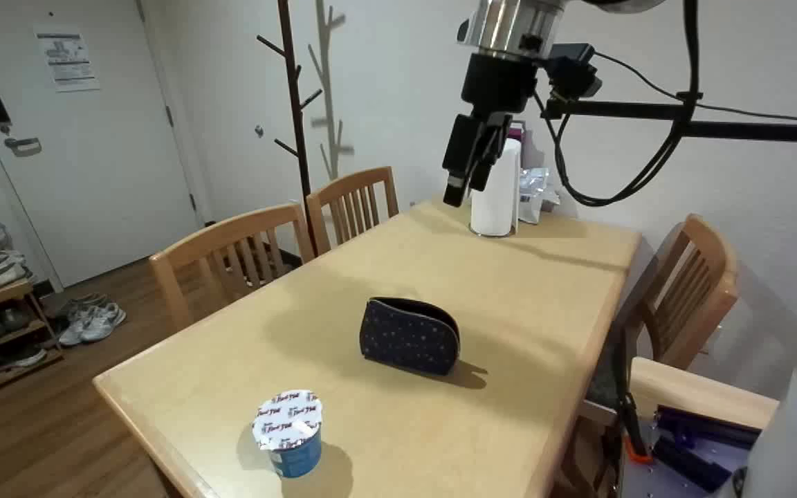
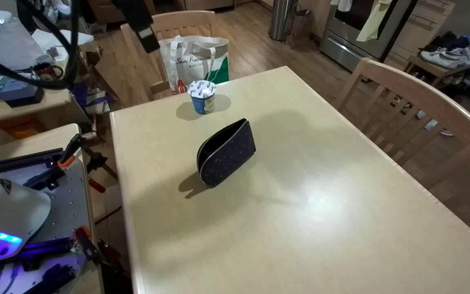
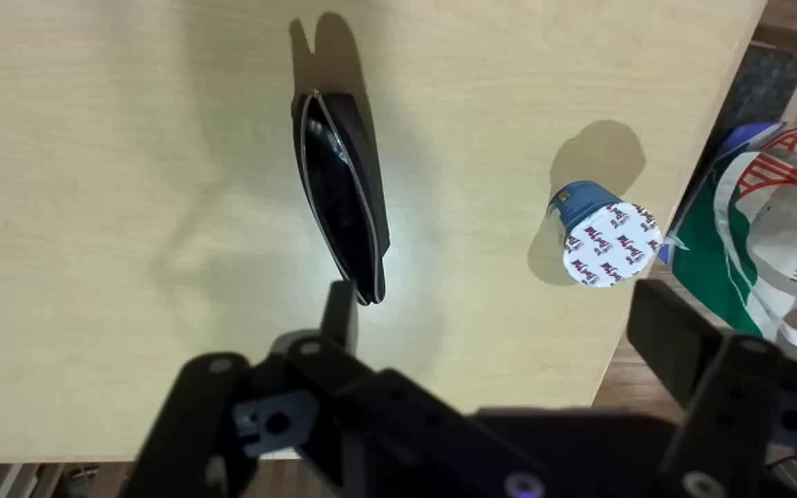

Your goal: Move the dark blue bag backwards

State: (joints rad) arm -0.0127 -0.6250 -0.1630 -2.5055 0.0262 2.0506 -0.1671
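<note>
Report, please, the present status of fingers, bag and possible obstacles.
Fingers open, empty, above the table. Dark blue bag upright on it, mouth unzipped. Blue cup stands apart from bag, probably not blocking.

In both exterior views we see a blue cup [image 1: 296,453] with a printed white lid [image 1: 289,418] on the pale table [image 1: 495,422]. In an exterior view we find a paper towel roll [image 1: 499,194], a silvery packet [image 1: 531,197] just beside it, a coat rack [image 1: 293,90] and a door [image 1: 94,173]. In an exterior view, a tote bag [image 2: 196,61] shows before a chair backrest [image 2: 184,17]; a cloth [image 2: 373,20] hangs on an oven [image 2: 346,29].
</note>
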